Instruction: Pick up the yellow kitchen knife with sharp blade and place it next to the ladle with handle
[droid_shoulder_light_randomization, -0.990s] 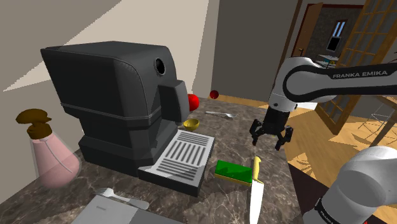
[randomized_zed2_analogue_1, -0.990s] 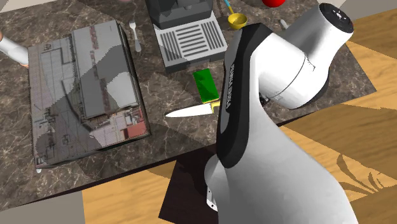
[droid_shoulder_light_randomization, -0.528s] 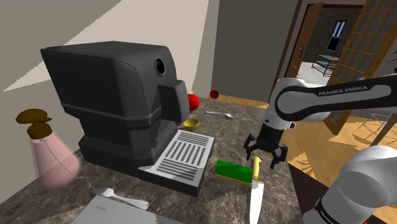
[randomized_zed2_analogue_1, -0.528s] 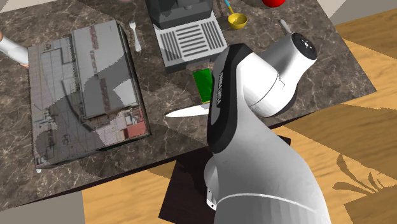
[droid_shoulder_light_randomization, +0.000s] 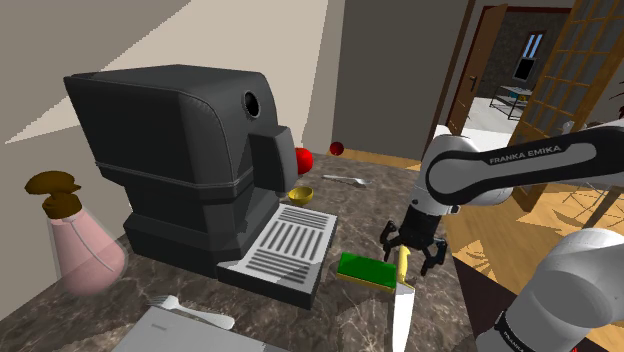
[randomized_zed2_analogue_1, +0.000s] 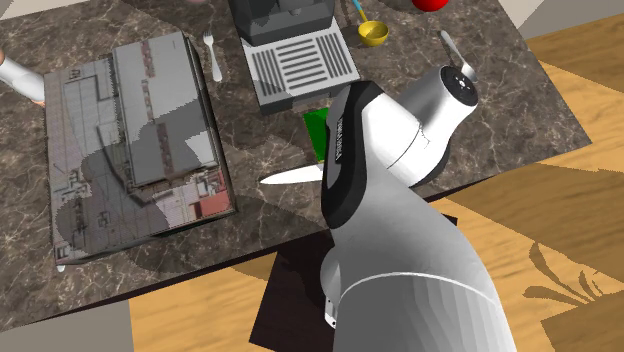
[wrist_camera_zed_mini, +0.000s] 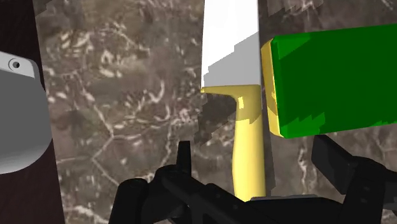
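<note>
The gripper (wrist_camera_zed_mini: 252, 151) is held low over the counter (wrist_camera_zed_mini: 127, 95), fingers (wrist_camera_zed_mini: 184, 162) spread, nothing gripped. The knife (wrist_camera_zed_mini: 245, 105) is seen flat between them, untouched, just beside the green block (wrist_camera_zed_mini: 331, 79). The ladle (droid_shoulder_light_randomization: 300, 193) is found well apart, by the coffee machine (droid_shoulder_light_randomization: 180, 160).

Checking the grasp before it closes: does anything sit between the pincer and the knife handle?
Nothing visible does. The open pincer straddles the yellow handle; the green block lies close beside the handle, not between.
</note>
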